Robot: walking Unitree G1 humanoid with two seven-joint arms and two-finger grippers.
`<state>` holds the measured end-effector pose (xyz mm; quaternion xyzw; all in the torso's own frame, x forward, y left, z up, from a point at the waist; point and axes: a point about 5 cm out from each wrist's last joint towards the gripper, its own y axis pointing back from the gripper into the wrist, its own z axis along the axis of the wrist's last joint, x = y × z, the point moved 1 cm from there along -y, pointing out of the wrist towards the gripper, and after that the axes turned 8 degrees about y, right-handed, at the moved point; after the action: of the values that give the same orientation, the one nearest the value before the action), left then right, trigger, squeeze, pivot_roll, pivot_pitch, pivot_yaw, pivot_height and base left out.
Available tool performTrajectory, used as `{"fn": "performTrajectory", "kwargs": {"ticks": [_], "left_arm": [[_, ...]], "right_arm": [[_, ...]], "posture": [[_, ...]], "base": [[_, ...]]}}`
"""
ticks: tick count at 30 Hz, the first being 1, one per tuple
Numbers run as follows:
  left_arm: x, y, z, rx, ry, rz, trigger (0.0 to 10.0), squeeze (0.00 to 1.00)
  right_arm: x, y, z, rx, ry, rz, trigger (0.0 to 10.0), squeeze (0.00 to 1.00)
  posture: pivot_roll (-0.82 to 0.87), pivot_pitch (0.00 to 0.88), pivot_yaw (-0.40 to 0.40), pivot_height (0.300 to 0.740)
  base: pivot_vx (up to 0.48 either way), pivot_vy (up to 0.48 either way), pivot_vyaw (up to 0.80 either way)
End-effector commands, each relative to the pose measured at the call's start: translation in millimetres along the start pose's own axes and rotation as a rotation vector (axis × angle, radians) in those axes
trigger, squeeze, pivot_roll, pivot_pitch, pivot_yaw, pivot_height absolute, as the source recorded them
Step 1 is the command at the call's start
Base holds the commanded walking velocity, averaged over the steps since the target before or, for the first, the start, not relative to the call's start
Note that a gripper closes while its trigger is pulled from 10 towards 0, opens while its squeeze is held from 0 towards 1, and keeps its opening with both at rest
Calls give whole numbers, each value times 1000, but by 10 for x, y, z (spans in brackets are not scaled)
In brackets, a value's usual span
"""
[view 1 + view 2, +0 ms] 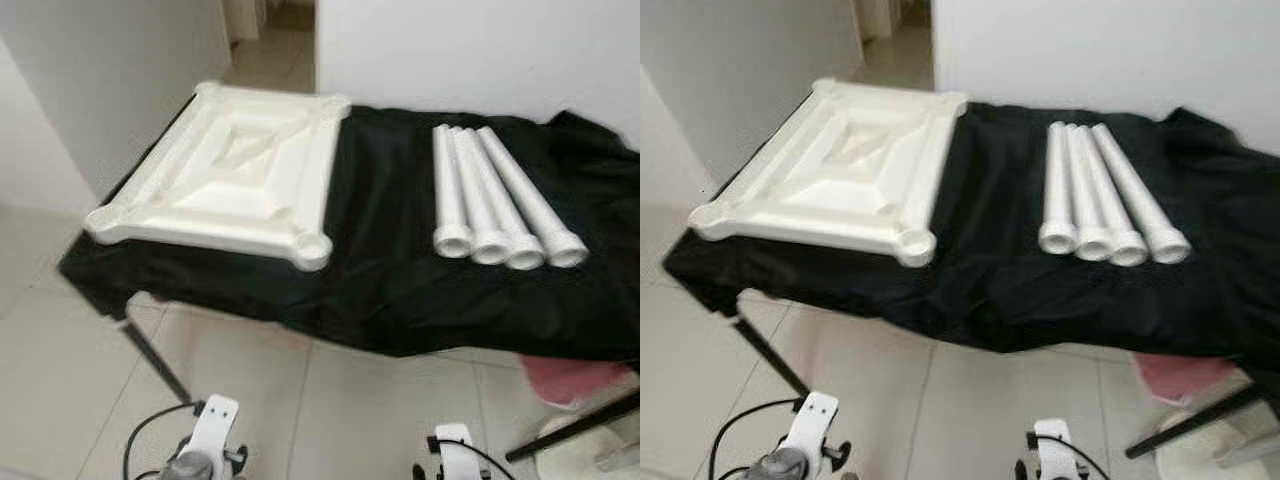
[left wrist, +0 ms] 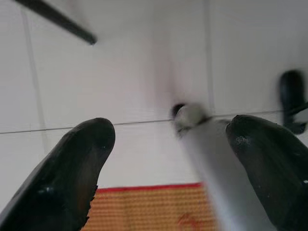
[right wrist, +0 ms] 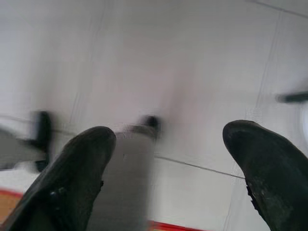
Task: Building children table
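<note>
The white square plastic tabletop [image 1: 225,175] lay underside-up, sockets exposed for the four white tubular legs [image 1: 500,200] alongside; left gripper [image 2: 168,163] and right gripper [image 3: 168,168] hung spread apart, empty

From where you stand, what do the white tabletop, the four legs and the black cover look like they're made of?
Tabletop: apparently moulded plastic, matte off-white, with ribs and round corner sockets showing on its upturned underside.
Four legs: likely the same plastic, smooth hollow tubes with flared open ends.
Black cover: soft fabric, judging by its wrinkles and the draped edge; the weave is too blurred to tell.
</note>
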<state>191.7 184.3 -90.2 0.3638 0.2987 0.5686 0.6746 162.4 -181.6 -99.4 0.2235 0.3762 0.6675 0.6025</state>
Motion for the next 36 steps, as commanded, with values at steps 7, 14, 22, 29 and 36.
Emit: {"fn": "performTrajectory", "kwargs": {"ticks": [7,14,22,29,36], "left_arm": [[-82,-18,32,-9,-24,-16,10000,0],[-81,-19,48,-18,-41,-18,10000,0],[-91,-17,42,-14,-56,-37,10000,0],[-111,-26,98,-41,-43,-34,10000,0],[-109,-32,200,-84,-185,-8,10000,0]], "right_arm": [[-76,24,-75,25,0,-19,10000,0],[-88,24,-72,23,-8,-30,10000,0],[-75,39,-116,33,-31,-40,10000,0],[-64,47,-134,35,-33,-39,10000,0],[-128,9,45,-50,-20,-39,10000,0]], "posture": [[-67,0,9,740],[-75,0,15,740],[-71,0,28,740],[-64,0,20,740],[-64,0,10,740]], "base": [[0,0,0],[0,0,0],[0,0,0],[0,-102,0],[0,0,0]]}}
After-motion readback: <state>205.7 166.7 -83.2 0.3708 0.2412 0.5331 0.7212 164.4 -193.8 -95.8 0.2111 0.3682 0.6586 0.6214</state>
